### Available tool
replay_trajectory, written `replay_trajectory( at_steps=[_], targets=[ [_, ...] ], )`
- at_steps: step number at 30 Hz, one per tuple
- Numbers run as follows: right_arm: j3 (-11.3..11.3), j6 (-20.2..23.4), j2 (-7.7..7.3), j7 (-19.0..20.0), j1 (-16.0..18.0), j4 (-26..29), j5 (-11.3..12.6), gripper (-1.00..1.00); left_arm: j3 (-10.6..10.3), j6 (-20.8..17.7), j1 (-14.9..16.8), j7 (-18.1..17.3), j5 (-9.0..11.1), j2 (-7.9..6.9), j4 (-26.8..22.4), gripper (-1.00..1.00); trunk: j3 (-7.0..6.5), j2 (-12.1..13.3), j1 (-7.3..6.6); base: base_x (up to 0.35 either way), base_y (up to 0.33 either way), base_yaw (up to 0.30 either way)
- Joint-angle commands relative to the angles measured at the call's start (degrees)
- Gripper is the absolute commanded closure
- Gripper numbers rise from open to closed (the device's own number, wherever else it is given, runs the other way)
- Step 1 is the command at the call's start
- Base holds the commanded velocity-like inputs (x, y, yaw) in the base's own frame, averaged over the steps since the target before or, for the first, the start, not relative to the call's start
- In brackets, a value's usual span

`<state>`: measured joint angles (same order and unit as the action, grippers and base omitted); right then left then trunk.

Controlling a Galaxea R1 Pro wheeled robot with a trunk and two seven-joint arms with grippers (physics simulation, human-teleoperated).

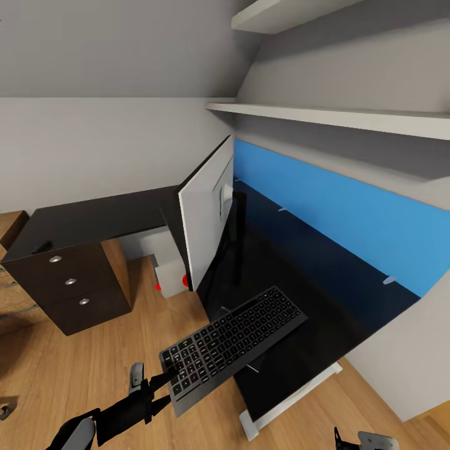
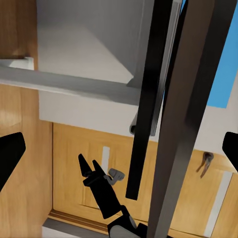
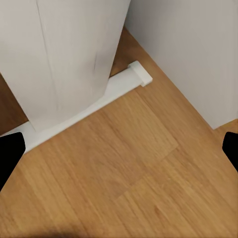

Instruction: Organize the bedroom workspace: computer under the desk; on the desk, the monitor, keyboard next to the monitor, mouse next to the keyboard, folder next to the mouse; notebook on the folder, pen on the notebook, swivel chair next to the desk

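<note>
- The left tool [image 1: 167,379] is open at the near corner of the keyboard [image 1: 234,337], which is tilted above the front edge of the worktop [image 1: 294,300].
- Most of the keyboard hangs over the black top; its near end juts out past the edge, over the wooden floor [image 1: 62,369].
- The monitor [image 1: 206,219] stands at the inner corner of the L-shaped worktop, its pale back turned to the head camera and a red dot at its lower corner.
- The computer [image 1: 170,275] sits on the floor under the worktop, partly hidden behind the monitor.
- The black three-drawer unit [image 1: 69,290] stands under the left wing.
- The right tool [image 3: 119,148] hangs released over the floor, its fingertips [image 3: 10,153] spread wide, near the white leg [image 3: 84,104].
</note>
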<state>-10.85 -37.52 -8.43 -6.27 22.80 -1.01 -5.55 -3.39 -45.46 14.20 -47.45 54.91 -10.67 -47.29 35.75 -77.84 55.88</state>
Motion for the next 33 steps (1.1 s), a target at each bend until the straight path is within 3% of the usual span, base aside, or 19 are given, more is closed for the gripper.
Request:
replay_trajectory(
  at_steps=[1,21,33],
  targets=[
    [-0.3,-0.2,-0.01,-0.3,0.1,-0.1,-0.6,-1.0,-0.2,-0.3,0.0,0.0,0.4,-0.05,0.0,-1.0,0.05,0.0,0.0,0.0,-0.002,0.0],
    [-0.3,-0.2,-0.01,-0.3,0.1,-0.1,-0.6,-1.0,-0.6,4.2,0.0,0.2,0.1,0.03,-0.1,-1.0,0.05,0.0,0.0,-0.011,-0.05,0.0],
    [-0.3,-0.2,-0.01,-0.3,0.1,-0.1,-0.6,-1.0,-0.7,4.6,0.0,0.3,0.0,0.04,-0.1,-1.0,0.05,0.0,0.0,-0.001,-0.007,0.0]
  ],
)
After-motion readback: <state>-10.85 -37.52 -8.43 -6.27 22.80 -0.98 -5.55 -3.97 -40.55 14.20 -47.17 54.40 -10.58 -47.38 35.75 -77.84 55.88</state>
